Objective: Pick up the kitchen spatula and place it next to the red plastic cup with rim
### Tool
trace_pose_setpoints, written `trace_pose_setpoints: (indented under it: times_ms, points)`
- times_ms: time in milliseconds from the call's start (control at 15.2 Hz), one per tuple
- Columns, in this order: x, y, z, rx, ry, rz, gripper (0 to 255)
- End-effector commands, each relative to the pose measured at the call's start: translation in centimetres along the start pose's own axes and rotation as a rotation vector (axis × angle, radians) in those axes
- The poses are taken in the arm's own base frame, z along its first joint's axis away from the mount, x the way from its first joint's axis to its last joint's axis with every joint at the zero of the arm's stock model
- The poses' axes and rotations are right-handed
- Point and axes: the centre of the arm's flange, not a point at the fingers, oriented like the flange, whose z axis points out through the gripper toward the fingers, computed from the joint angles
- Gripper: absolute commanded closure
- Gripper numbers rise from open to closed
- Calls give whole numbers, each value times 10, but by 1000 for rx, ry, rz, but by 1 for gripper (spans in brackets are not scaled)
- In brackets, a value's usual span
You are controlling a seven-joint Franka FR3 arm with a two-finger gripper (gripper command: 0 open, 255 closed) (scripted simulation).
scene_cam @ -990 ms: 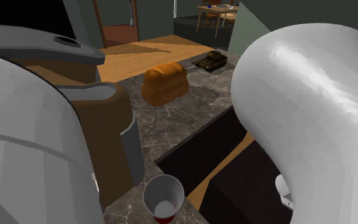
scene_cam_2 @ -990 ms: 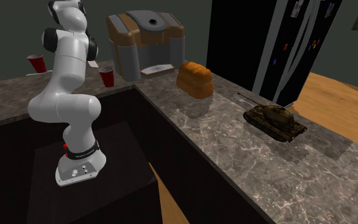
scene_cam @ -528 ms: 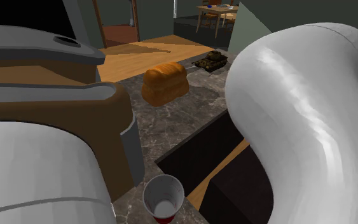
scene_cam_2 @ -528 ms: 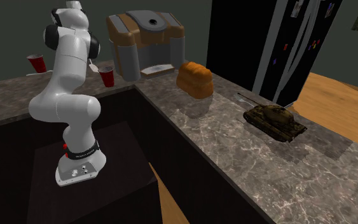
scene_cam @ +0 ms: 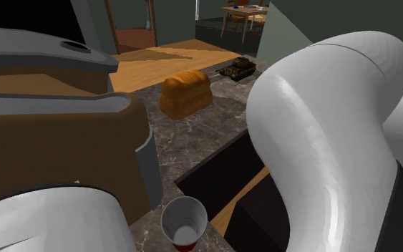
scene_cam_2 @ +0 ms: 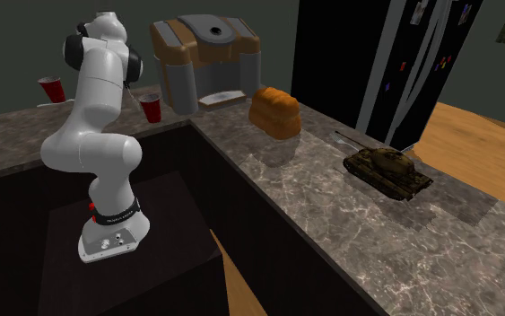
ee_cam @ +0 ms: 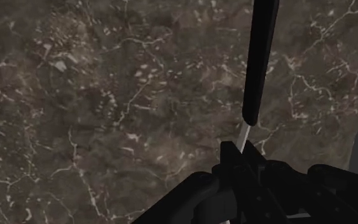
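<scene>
- The spatula (ee_cam: pixel 260 57), a long black handle on a thin silver shank, is held over the dark marbled counter (ee_cam: pixel 95 102). Its shank is pinched between the closed fingers of the black gripper (ee_cam: pixel 240 156).
- A red cup (scene_cam: pixel 184 223) stands at the counter's inner corner, beside a brown-and-grey coffee machine (scene_cam_2: pixel 204 58).
- Farther along sit a loaf of bread (scene_cam_2: pixel 274 111) and a toy tank (scene_cam_2: pixel 387 170), with wooden floor (scene_cam_2: pixel 474 135) beyond.

A white arm (scene_cam: pixel 321 143) bulks across the shoulder view's right and lower left. On the dark marbled tabletop (scene_cam: pixel 192 136), a red cup (scene_cam: pixel 184 223) stands upright beside a brown-and-grey appliance (scene_cam: pixel 56 136). Farther back sit a loaf of bread (scene_cam: pixel 185 94) and a toy tank (scene_cam: pixel 238 69).
</scene>
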Motion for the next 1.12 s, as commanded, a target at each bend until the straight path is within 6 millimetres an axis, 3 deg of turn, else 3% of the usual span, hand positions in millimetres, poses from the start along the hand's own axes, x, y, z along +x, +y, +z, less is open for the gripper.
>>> trace_pose_setpoints:
  times_ms: [0, 924, 1056]
  points:
    - [2, 0, 14, -1, 7, 1, 255]
    - [8, 0, 87, -1, 7, 1, 255]
    - [8, 0, 87, -1, 7, 1, 255]
